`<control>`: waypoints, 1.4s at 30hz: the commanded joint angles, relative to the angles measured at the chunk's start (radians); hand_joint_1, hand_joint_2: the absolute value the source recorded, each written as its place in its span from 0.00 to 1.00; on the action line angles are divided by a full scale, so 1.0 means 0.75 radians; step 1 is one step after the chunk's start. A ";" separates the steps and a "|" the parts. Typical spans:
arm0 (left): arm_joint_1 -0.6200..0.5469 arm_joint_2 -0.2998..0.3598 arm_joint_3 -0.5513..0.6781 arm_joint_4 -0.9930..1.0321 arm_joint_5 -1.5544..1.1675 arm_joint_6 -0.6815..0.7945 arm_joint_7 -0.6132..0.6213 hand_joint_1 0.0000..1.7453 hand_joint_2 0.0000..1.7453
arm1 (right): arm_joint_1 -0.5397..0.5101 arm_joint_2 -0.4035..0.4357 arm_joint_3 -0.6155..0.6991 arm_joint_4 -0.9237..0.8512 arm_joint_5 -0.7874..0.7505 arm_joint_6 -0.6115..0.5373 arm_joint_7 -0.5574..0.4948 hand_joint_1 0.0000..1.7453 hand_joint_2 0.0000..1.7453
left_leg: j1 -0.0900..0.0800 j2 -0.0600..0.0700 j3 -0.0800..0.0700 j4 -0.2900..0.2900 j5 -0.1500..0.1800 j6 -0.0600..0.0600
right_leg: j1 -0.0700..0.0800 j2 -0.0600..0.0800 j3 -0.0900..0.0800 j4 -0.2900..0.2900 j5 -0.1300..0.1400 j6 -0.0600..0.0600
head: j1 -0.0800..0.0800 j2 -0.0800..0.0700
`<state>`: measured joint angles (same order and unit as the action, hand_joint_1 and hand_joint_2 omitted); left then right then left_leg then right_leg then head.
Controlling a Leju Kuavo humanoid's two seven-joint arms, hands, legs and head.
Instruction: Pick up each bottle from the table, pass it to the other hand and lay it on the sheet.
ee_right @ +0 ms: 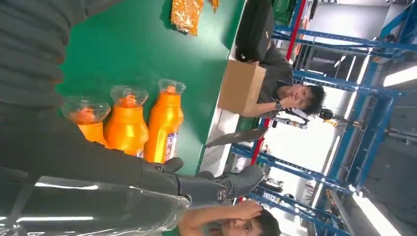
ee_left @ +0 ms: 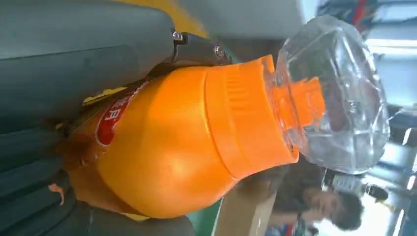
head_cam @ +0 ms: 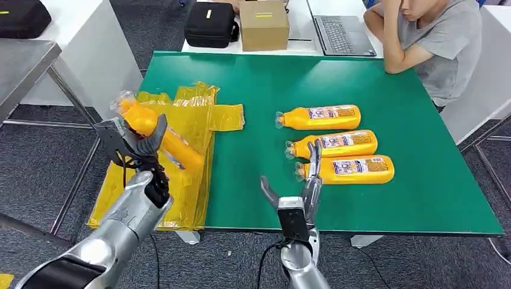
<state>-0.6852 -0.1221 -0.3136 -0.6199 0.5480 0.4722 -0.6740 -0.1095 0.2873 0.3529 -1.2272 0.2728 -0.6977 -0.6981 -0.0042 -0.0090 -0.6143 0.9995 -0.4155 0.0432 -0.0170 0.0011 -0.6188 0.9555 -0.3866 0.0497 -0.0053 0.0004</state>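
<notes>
Step in hand, as judged: laying the held bottle on the yellow plastic sheet.

- The orange bottle is grasped by the left robot hand above the sheet, tilted, its clear-capped end away from the green surface. In the left wrist view the bottle is seen wrapped by the robot hand, thumb on one side and dark fingers on the other.
- To be done well: the bottle should be lowered until it lies flat along the sheet before the fingers are released; a round body is likely to roll, so it is best set lengthwise on a flat part of the sheet, away from the sheet's edge.
- The right robot hand is released, fingers spread and holding nothing; its fingertips are high above the three lying bottles on the green surface, only overlapping the nearer ones in the head view, well apart from the sheet. It touches no bottle.
- Three bottles judged left to do.
</notes>
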 commanded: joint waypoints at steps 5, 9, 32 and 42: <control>-0.114 0.111 0.004 0.153 -0.156 0.052 0.008 1.00 1.00 | 0.009 -0.060 0.019 0.003 -0.043 -0.001 0.000 0.00 1.00 | 0.002 0.002 0.008 0.002 -0.005 -0.003 | 0.002 0.001 0.008 0.001 -0.004 -0.003 | 0.001 0.000; -0.114 0.111 0.004 0.153 -0.156 0.052 0.008 1.00 1.00 | 0.009 -0.060 0.019 0.003 -0.043 -0.001 0.000 0.00 1.00 | 0.001 0.002 0.004 0.001 -0.002 -0.003 | 0.001 0.001 0.004 0.000 -0.002 -0.002 | 0.000 0.000; -0.184 0.178 -0.190 0.203 -0.554 0.036 0.064 1.00 1.00 | 0.033 -0.088 0.045 -0.018 -0.102 -0.001 0.000 0.00 1.00 | 0.001 0.001 0.004 0.001 -0.002 -0.003 | 0.001 0.000 0.004 0.000 -0.002 -0.002 | 0.001 0.000; -0.177 0.223 -0.313 0.226 -0.815 0.126 0.103 1.00 1.00 | 0.038 -0.100 0.063 -0.020 -0.121 -0.001 0.000 0.00 1.00 | 0.002 0.002 0.006 0.001 -0.003 -0.003 | 0.002 0.001 0.005 0.000 -0.003 -0.002 | 0.001 0.000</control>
<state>-0.7557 0.0103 -0.4433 -0.5337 -0.0196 0.5451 -0.6123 -0.0662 0.2483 0.3735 -1.2463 0.1919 -0.6977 -0.6981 -0.0044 -0.0089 -0.6143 0.9996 -0.4155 0.0431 -0.0172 0.0012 -0.6190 0.9556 -0.3866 0.0496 -0.0050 0.0004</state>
